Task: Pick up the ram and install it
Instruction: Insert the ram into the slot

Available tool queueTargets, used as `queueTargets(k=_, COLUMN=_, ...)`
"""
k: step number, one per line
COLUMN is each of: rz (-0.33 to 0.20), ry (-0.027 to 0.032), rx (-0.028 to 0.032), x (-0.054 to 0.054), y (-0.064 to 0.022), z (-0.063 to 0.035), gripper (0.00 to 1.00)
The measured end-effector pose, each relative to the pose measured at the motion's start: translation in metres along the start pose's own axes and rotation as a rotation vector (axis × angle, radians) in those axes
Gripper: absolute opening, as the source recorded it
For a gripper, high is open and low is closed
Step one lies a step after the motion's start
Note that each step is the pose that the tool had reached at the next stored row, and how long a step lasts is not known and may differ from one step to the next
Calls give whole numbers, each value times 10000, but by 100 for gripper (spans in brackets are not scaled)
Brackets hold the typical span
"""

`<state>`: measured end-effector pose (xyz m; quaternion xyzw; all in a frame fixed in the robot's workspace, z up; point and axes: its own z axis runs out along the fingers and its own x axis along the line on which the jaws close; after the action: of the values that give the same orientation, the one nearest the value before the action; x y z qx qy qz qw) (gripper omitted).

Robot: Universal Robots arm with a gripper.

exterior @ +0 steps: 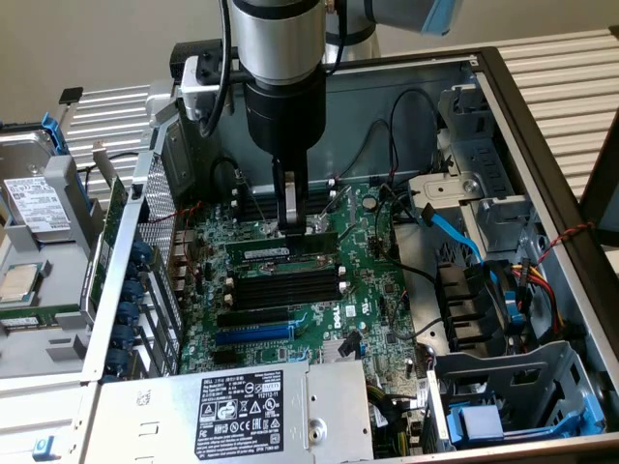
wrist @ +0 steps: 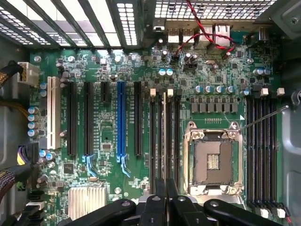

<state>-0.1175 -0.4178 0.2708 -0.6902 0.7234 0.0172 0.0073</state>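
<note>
An open computer case (exterior: pixel 542 126) is seen with its side off, so that free room is left above the motherboard (exterior: pixel 372 300) between the case walls. Along the case's near edge a grey power supply (exterior: pixel 242 406) is set, and by the wall at the exterior view's right the space is narrowed by drive cages and a blue cable (exterior: pixel 455 237). The arm (exterior: pixel 280 39) is lowered straight down into the middle of the case. A bank of black memory slots (exterior: pixel 290 282) is laid across the board, with a blue slot (exterior: pixel 253 334) nearer the power supply. The ram (exterior: pixel 256 252) is stood on its long edge at the far edge of that bank. The gripper (exterior: pixel 290 228) is closed narrowly on the middle of the ram's top edge, its fingers (wrist: pixel 155 207) drawn almost together.
</note>
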Motion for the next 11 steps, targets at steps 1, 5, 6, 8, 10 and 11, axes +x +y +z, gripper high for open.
queueTargets(k=1, rz=0, ry=0, rx=-1, x=1, y=0, z=3, gripper=12)
queueTargets(k=5, rz=-1, ry=-1, rx=0, x=18, y=-2, z=59, gripper=12)
queueTargets(k=6, rz=-1, ry=0, rx=-1, x=28, y=-3, z=75, gripper=12)
queueTargets(k=8, rz=-2, ry=-1, rx=0, x=45, y=-4, z=106, gripper=12)
queueTargets(k=10, rz=-3, ry=-1, rx=0, x=62, y=-5, z=133, gripper=12)
queueTargets(k=11, rz=-4, ry=-1, rx=0, x=71, y=-6, z=144, gripper=12)
